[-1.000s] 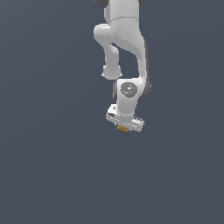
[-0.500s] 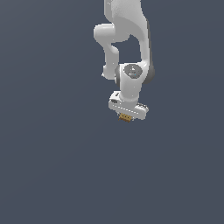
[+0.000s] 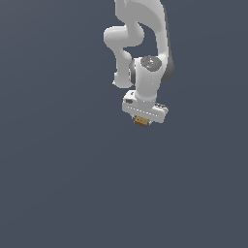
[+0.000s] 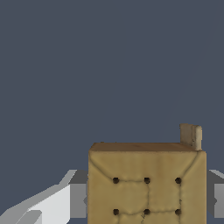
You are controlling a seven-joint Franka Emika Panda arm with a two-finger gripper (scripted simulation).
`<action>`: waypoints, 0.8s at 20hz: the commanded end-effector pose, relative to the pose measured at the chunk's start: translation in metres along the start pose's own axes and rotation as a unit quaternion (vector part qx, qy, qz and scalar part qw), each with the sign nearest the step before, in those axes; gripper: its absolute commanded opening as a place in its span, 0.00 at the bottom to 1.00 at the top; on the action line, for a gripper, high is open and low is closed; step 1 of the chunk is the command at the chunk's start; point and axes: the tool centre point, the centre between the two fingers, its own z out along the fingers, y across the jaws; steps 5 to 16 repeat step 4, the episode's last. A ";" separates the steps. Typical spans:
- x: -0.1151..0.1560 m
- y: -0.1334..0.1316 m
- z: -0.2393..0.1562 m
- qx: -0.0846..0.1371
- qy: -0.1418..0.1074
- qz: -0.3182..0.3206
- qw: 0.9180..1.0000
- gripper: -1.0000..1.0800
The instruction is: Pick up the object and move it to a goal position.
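The object [image 3: 141, 121] is a small flat tan-brown square block with dark dots on its face. It hangs just under the white hand of the arm, held in my gripper [image 3: 142, 122], whose fingers are hidden behind the hand in the exterior view. In the wrist view the object [image 4: 146, 183] fills the space between the two grey fingers [image 4: 78, 200], which press on its sides. The block is lifted off the grey floor.
The white arm [image 3: 145, 38] reaches down from the upper edge of the exterior view. A plain grey-blue floor [image 3: 63, 184] lies all around, with no other thing on it.
The arm has carried the gripper and the block upward and slightly toward the exterior view's right over the last second. The grip on the block is unchanged.
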 end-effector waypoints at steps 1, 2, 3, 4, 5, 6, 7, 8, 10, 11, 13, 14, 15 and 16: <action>-0.003 0.000 -0.005 0.000 0.000 0.000 1.000 0.00; -0.004 0.000 -0.006 0.000 0.000 0.000 1.000 0.00; -0.004 0.000 -0.006 0.000 0.000 0.000 1.000 0.00; -0.004 0.000 -0.007 0.000 0.000 0.000 1.000 0.00; -0.004 0.000 -0.007 0.000 0.000 0.000 1.000 0.00; -0.004 0.000 -0.007 0.000 0.000 0.000 1.000 0.00; -0.004 0.000 -0.007 0.000 0.000 0.000 1.000 0.00; -0.004 0.000 -0.007 0.000 0.000 0.000 1.000 0.00; -0.004 0.000 -0.007 0.000 0.000 0.000 1.000 0.00; -0.004 0.000 -0.007 0.000 0.000 0.000 1.000 0.00; -0.004 0.000 -0.007 0.000 0.000 0.000 1.000 0.00; -0.004 0.000 -0.007 0.000 0.000 0.000 1.000 0.00; -0.004 0.000 -0.007 0.000 0.000 0.000 1.000 0.00; -0.004 0.000 -0.007 0.000 0.000 0.000 1.000 0.00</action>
